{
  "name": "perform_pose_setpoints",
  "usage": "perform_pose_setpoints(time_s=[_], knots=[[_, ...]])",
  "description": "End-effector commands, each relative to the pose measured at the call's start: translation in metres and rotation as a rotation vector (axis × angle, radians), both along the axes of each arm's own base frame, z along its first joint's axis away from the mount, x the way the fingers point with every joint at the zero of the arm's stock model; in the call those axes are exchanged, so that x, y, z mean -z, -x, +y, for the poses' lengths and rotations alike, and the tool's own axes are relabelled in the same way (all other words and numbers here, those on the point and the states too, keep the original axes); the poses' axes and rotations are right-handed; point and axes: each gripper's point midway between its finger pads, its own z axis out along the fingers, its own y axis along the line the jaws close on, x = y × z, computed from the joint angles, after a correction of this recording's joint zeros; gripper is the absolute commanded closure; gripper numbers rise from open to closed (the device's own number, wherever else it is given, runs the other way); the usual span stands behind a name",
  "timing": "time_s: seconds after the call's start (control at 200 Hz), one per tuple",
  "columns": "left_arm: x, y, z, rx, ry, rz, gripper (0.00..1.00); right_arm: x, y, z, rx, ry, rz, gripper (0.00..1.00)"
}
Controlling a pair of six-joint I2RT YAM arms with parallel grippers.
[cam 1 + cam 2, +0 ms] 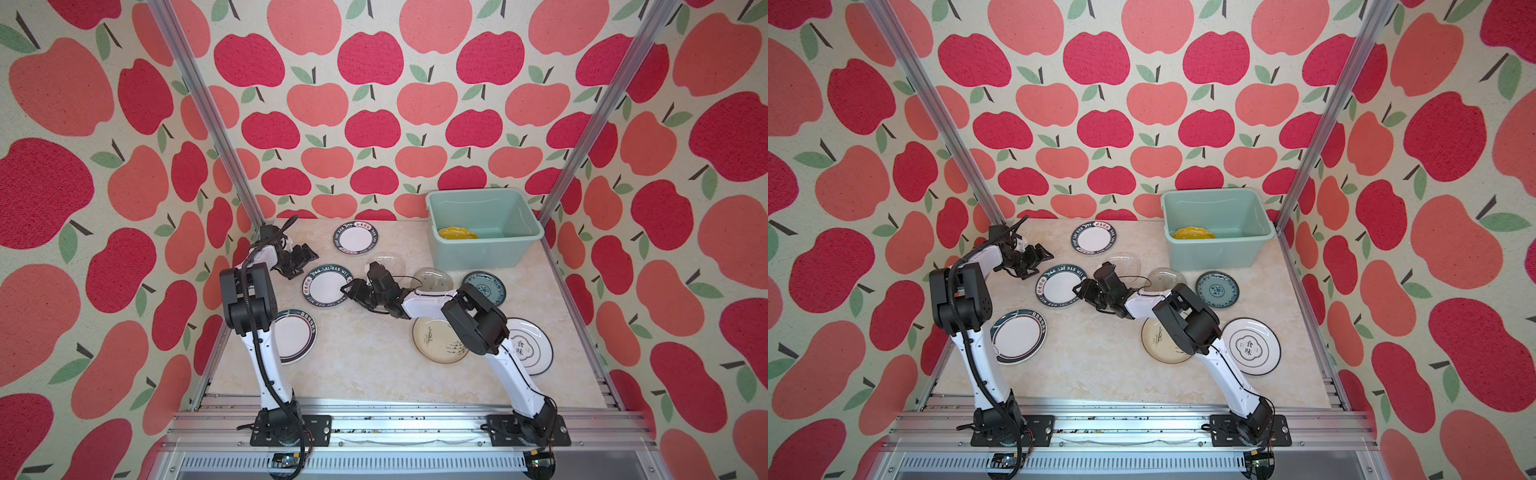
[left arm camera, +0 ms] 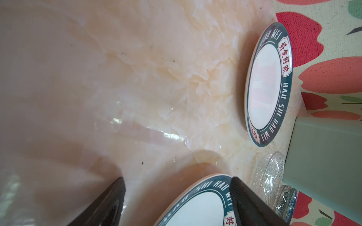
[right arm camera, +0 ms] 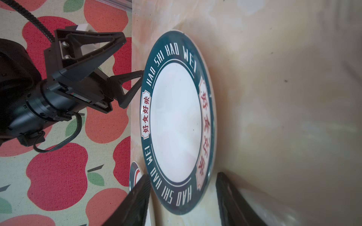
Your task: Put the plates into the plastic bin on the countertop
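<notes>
Right tool, jaws partly open, straddles rim of white plate with dark lettered border, mid bench. Left tool wide, just beside same plate. Count: eight plates on bench, one yellow plate inside single mint bin.

On the plate whose rim sits between the fingers of my right claw, I read HAO SHI HAO WEI twice round the dark band. It also has 好食好味 in red on two cream panels. Ahead of my left claw, a second plate carries the same lettering and characters. Well behind my right claw, a white plate shows 食味 at its centre.
</notes>
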Motion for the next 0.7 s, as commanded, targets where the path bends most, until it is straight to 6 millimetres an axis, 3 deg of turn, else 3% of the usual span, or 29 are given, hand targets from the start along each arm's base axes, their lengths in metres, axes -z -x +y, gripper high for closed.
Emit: perform_pose_setpoints(time_s=[0.0,0.385,0.695], knots=[[0.01,0.0,-0.005,0.019,0.054,0.012,0.18,0.016,-0.004,0.0,0.007,0.016,0.033,0.45],[0.01,0.021,-0.019,0.031,0.095,0.038,0.29,0.019,-0.012,0.007,0.001,0.022,0.031,0.58],[0.005,0.037,-0.027,0.026,0.118,0.05,0.31,0.015,-0.014,0.008,-0.006,0.032,0.025,0.81]])
